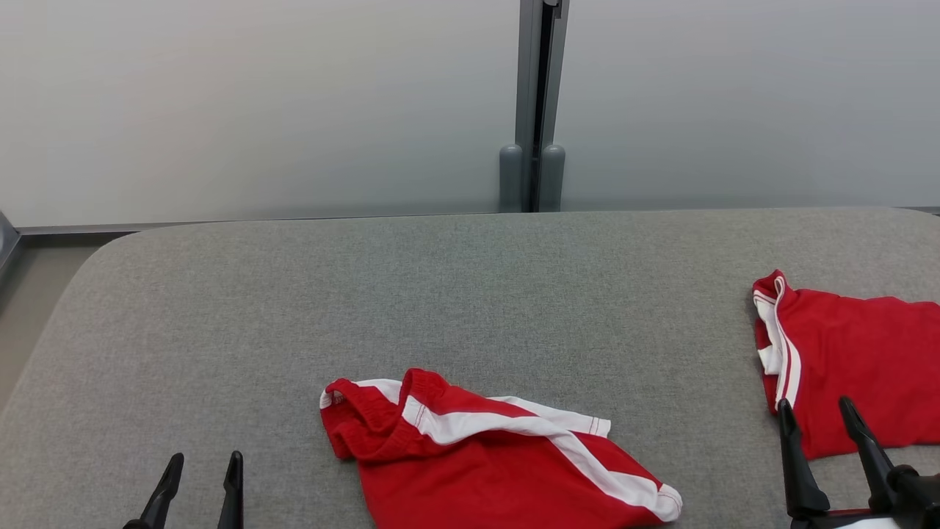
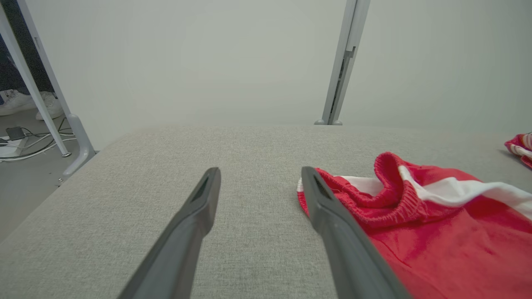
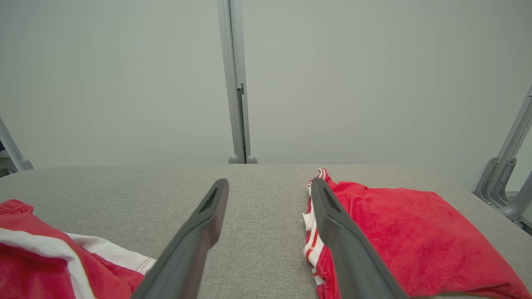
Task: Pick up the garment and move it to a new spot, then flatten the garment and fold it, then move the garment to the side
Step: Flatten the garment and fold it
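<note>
Grippers, two.
- left gripper: at the near left of the head view, above bare cloth. Its two dark fingers stand wide apart with nothing between them. In its own wrist view one finger crosses in front of the garment's waistband; whether they touch cannot be told.
- right gripper: at the near right, fingers likewise spread and empty. In its wrist view one finger lies in front of the striped edge of the second garment; contact cannot be told.

Garments, two, both red with white stripes.
- crumpled garment: near centre of the table, between the two grippers. It lies loose and unfolded, with the elastic waistband bunched at its left end and a broad white stripe running diagonally across it.
- folded garment: at the right edge, well apart from the first. It lies flat in a neat rectangle, striped edge facing left.

Table, one: the table has a grey woven fabric top with rounded far corners.

Beyond the table:
- one grey upright post;
- two pale panels, one either side of the post;
- on the floor in the left wrist view, cables and a pair of pale shoes.
</note>
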`<state>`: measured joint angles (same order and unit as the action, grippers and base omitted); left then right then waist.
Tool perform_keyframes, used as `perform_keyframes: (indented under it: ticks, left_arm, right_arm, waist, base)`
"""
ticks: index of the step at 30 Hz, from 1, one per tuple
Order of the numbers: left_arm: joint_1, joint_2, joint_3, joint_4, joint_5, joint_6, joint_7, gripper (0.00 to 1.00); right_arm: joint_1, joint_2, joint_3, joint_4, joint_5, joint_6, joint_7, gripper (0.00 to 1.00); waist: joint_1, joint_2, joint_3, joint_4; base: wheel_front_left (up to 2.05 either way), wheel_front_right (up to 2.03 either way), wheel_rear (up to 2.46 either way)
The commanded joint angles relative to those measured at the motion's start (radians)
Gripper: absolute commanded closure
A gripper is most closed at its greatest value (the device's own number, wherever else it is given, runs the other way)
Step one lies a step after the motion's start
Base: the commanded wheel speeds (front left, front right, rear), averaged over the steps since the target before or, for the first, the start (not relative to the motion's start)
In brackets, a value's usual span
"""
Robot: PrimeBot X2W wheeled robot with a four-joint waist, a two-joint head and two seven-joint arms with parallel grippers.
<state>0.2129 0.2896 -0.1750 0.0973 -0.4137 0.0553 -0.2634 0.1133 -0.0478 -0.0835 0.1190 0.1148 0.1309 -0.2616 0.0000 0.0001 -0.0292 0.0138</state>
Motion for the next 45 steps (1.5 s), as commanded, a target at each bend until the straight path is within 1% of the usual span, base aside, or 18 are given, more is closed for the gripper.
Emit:
perform_keyframes:
  ticks: [1,5,8,13,15,17,19,21,22,25,28,30,33,36,41,45]
  left_arm:
    - [0.001,-0.010,0.020,-0.001,0.010,-0.014,-0.001,0.00]
    - [0.011,-0.050,0.093,0.014,0.049,-0.074,-0.001,0.00]
    - [0.013,-0.079,0.131,0.024,0.080,-0.108,-0.001,0.00]
    - [0.004,-0.119,0.169,0.041,0.116,-0.145,-0.001,0.00]
    - [-0.012,-0.148,0.179,0.041,0.095,-0.155,-0.001,0.00]
    - [-0.025,-0.151,0.160,0.051,0.095,-0.164,0.000,0.00]
    - [-0.047,-0.153,0.113,0.035,0.096,-0.172,0.031,0.00]
    - [-0.067,-0.153,0.080,0.009,0.099,-0.174,0.095,0.00]
    - [-0.089,-0.157,0.039,-0.030,0.101,-0.175,0.157,0.00]
    - [-0.117,-0.171,-0.013,-0.084,0.093,-0.176,0.258,0.00]
    - [-0.147,-0.179,-0.048,-0.125,0.088,-0.174,0.337,0.00]
    - [-0.164,-0.183,-0.065,-0.144,0.093,-0.172,0.367,0.00]
    - [-0.184,-0.180,-0.082,-0.154,0.088,-0.174,0.402,0.00]
    - [-0.200,-0.171,-0.100,-0.159,0.082,-0.177,0.427,0.00]
    - [-0.212,-0.157,-0.114,-0.169,0.062,-0.179,0.466,0.00]
    - [-0.204,-0.153,-0.121,-0.174,0.050,-0.179,0.489,0.00]
  right_arm:
    - [0.006,-0.006,-0.003,0.003,0.005,0.000,-0.005,0.00]
    - [0.013,-0.005,-0.009,0.009,0.013,0.000,-0.005,0.00]
    - [0.013,-0.005,-0.010,0.011,0.015,0.000,-0.005,0.00]
    - [0.003,-0.005,0.007,0.020,0.033,0.000,-0.005,0.00]
    - [-0.005,-0.005,0.022,0.029,0.053,0.000,-0.005,0.00]
    - [-0.014,-0.005,0.051,0.052,0.073,0.000,-0.005,0.00]
    - [-0.024,-0.003,0.107,0.091,0.079,0.000,0.009,0.00]
    - [-0.043,-0.010,0.160,0.108,0.078,0.000,0.081,0.00]
    - [-0.049,-0.034,0.219,0.097,0.090,0.000,0.162,0.00]
    - [-0.032,-0.067,0.286,0.063,0.111,0.000,0.286,0.00]
    - [-0.013,-0.095,0.336,0.017,0.125,0.000,0.382,0.00]
    - [-0.002,-0.102,0.348,-0.014,0.135,0.000,0.419,0.00]
    - [0.007,-0.100,0.354,-0.046,0.141,0.000,0.451,0.00]
    - [-0.005,-0.101,0.349,-0.055,0.123,0.000,0.462,0.00]
    - [-0.030,-0.091,0.345,-0.034,0.098,0.000,0.462,0.00]
    - [-0.046,-0.087,0.365,-0.018,0.095,0.000,0.465,0.00]
  waist:
    - [0.0000,-0.0001,-0.001,0.000]
    - [0.0000,-0.0001,-0.006,-0.001]
    - [0.0000,-0.0001,-0.008,-0.002]
    - [0.0000,-0.0001,-0.007,-0.008]
    - [0.0000,-0.0001,-0.006,-0.011]
    - [0.0000,-0.0001,-0.005,-0.015]
    - [0.0000,-0.0001,-0.004,-0.018]
    - [0.0000,-0.0001,0.000,-0.020]
    - [0.0000,-0.0001,0.008,-0.022]
    - [0.0000,-0.0001,0.024,-0.022]
    - [0.0000,-0.0001,0.059,-0.026]
    - [0.0000,-0.0001,0.082,-0.034]
    - [0.0000,-0.0001,0.115,-0.049]
    - [0.0000,-0.0001,0.143,-0.063]
    - [0.0000,-0.0001,0.179,-0.071]
    - [0.0000,-0.0001,0.195,-0.069]
  base:
    - [0.00,0.00,0.00]
    - [0.00,0.00,0.00]
    - [0.00,0.00,0.00]
    - [0.00,0.00,0.00]
    - [0.00,0.00,0.00]
    - [0.00,0.00,0.00]
    - [0.00,0.00,0.00]
    - [0.00,0.00,0.00]
    - [0.00,0.00,0.00]
    - [0.00,0.00,0.00]
    - [0.00,0.00,0.00]
    - [0.00,0.00,0.00]
    - [0.00,0.00,0.00]
    - [0.00,0.00,0.00]
    - [0.00,0.00,0.00]
    - [0.00,0.00,0.00]
